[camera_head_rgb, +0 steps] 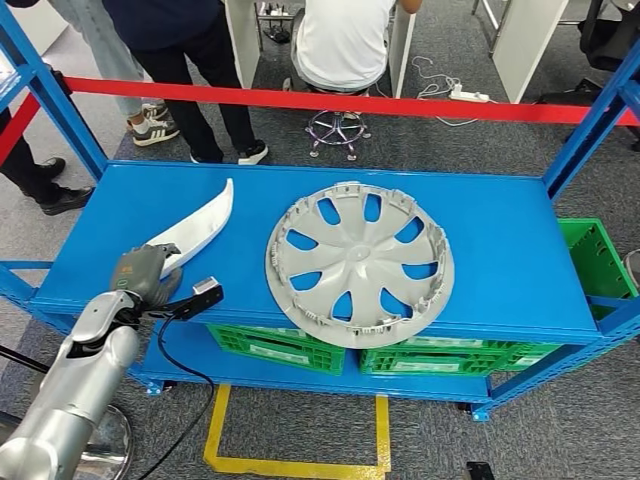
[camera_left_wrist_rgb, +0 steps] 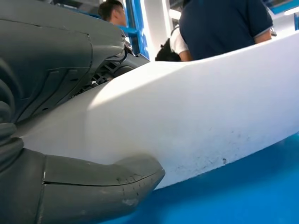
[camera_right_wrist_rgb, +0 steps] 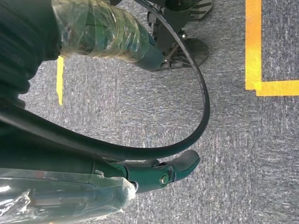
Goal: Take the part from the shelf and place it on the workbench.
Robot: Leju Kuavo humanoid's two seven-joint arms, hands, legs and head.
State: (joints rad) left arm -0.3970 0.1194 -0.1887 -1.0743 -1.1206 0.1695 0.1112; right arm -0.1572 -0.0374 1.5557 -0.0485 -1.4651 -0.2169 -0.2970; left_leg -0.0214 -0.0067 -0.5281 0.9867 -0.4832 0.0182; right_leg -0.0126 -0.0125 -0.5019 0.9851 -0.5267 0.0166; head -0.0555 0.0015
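A silver, smooth-shelled left arm (camera_head_rgb: 72, 385) is seen, ending in a grey left hand (camera_head_rgb: 142, 272) with darker fingers. Just beside that hand, a small silver-faced black module (camera_head_rgb: 202, 295) is mounted, and a black cable (camera_head_rgb: 177, 372) is trailed from it. Up close, a ribbed grey cover (camera_left_wrist_rgb: 9, 126) and a scuffed thick thumb (camera_left_wrist_rgb: 102, 179) are shown.

The part (camera_head_rgb: 198, 225) is a long, white, curved plastic trim piece, tapering to a point at its far end. It is held in the left hand just above the blue shelf (camera_head_rgb: 498, 240), left of the grey wheel cover (camera_head_rgb: 360, 262), well apart from it.
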